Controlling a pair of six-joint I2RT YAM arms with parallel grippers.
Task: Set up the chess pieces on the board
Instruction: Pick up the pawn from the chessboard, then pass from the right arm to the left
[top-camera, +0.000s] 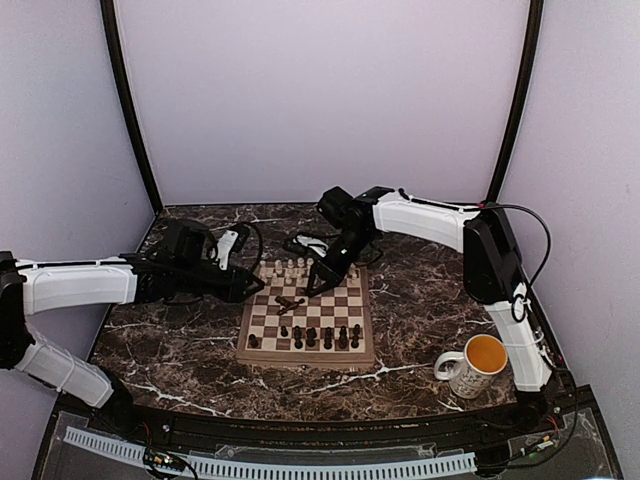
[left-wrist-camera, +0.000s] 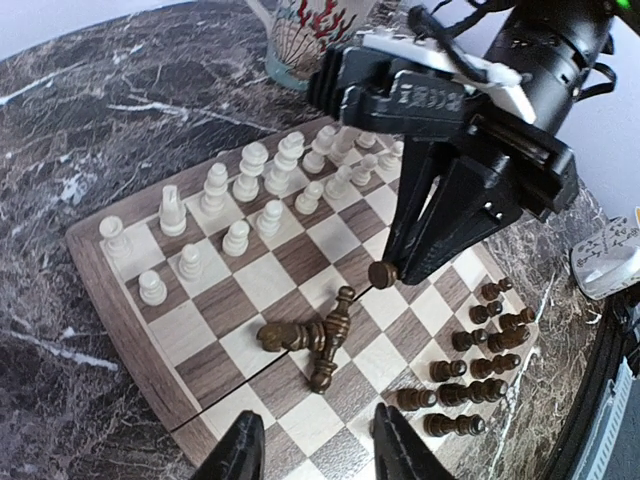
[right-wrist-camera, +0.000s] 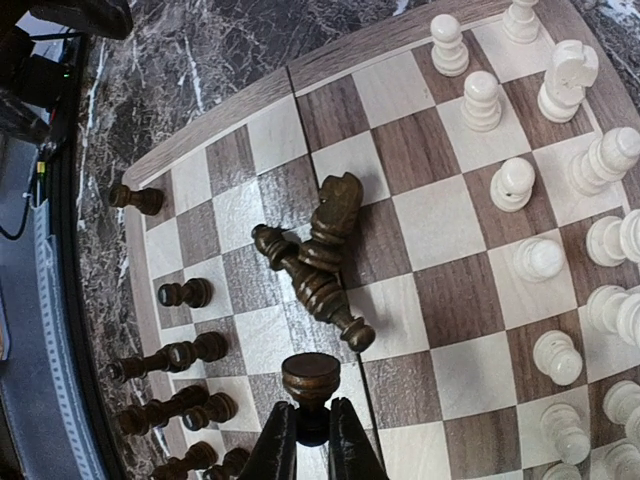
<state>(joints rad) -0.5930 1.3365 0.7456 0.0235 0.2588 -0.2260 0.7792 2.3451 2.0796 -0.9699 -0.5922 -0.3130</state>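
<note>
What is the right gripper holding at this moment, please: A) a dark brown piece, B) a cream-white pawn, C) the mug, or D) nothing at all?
A: the right gripper is shut on a dark brown piece, whose round head shows between its tips over the board.

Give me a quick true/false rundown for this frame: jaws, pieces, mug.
1. The right jaws are shut on a dark piece. True.
2. The left jaws hold a white piece. False: they stand open with nothing between them.
3. Several dark pieces lie toppled in a heap mid-board. True.
4. The mug stands on the board. False: it stands on the marble table, right of the board.
5. The white pieces all lie flat. False: they stand upright in the far rows.
</note>
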